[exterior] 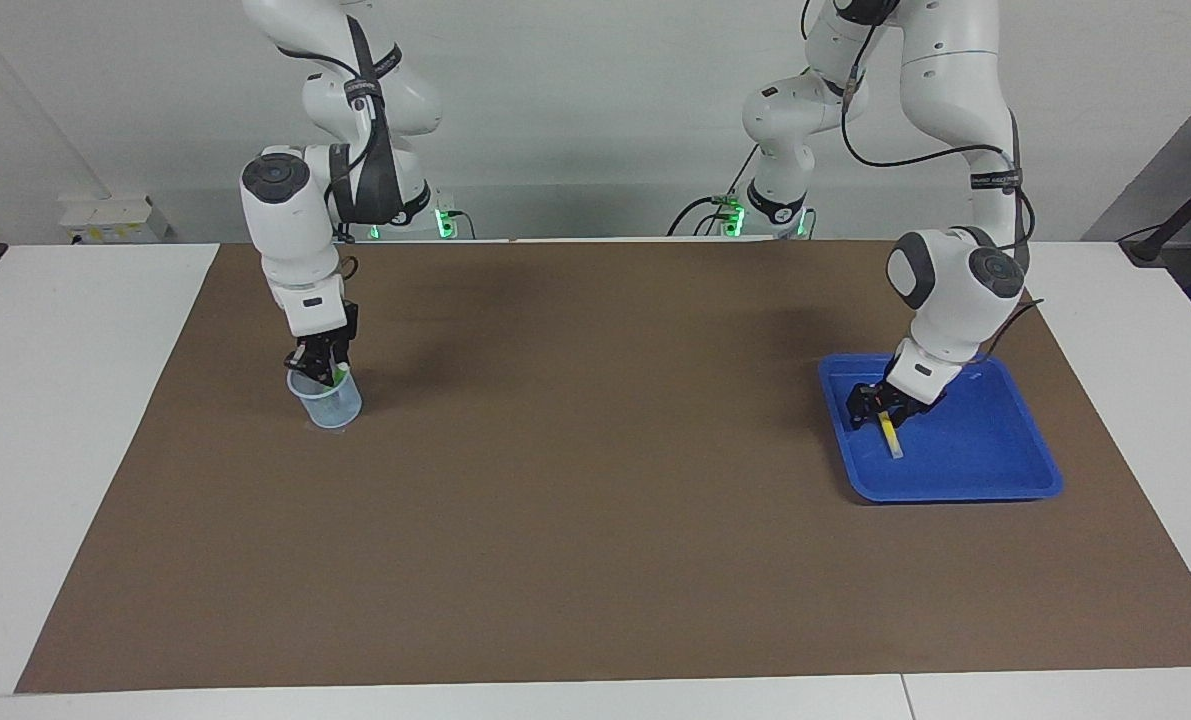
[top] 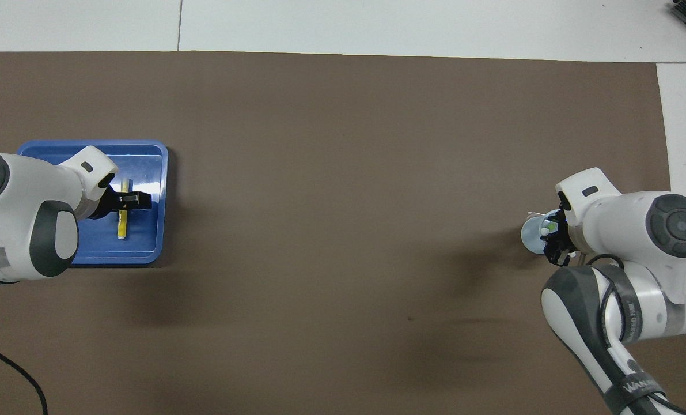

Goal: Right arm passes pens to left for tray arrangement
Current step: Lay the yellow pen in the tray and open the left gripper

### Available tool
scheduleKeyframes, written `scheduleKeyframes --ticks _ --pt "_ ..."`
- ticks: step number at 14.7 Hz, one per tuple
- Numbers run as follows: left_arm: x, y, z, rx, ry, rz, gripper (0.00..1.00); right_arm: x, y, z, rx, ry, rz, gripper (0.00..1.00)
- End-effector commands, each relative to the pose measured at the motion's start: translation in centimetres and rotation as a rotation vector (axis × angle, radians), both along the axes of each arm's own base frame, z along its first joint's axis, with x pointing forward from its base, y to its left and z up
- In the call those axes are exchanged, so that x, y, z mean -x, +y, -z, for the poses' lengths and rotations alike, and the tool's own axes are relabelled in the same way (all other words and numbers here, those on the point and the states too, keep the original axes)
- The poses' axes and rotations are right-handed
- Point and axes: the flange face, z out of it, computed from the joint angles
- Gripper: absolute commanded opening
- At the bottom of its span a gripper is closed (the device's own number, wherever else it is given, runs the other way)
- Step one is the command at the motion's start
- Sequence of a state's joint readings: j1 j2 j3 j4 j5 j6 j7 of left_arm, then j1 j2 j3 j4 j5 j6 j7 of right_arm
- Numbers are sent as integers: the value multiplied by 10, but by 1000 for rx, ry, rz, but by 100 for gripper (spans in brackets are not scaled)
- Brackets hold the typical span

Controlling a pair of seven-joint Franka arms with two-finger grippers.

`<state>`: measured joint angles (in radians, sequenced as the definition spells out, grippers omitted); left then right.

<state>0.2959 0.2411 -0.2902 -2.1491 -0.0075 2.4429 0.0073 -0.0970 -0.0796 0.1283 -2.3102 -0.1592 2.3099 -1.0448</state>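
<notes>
The yellow pen [exterior: 893, 436] lies flat in the blue tray [exterior: 955, 490] at the left arm's end of the table. My left gripper [exterior: 880, 408] hangs low over the pen's middle, open, with its fingers astride the pen. From overhead the yellow pen [top: 122, 222] shows beside the left gripper [top: 128, 199] inside the tray [top: 147, 256]. At the right arm's end, my right gripper [exterior: 321, 368] dips into the pale see-through cup [exterior: 327, 402], part open around the green pen [exterior: 339, 377] that stands in it. The overhead view shows the right gripper [top: 554, 239] at the cup's [top: 530, 236] rim.
A brown mat [exterior: 595, 480] covers the table between cup and tray, with white table [exterior: 55, 450] around it. A black cable [top: 8, 374] lies near the left arm's base.
</notes>
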Motion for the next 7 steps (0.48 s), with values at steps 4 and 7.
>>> scheduleKeyframes --ticks 4,7 --pt "-5 0 1 -13 -10 -11 77 -3 9 7 1 -24 40 44" --pt "-4 3 -2 -15 9 -14 77 -3 9 8 2 -22 37 44"
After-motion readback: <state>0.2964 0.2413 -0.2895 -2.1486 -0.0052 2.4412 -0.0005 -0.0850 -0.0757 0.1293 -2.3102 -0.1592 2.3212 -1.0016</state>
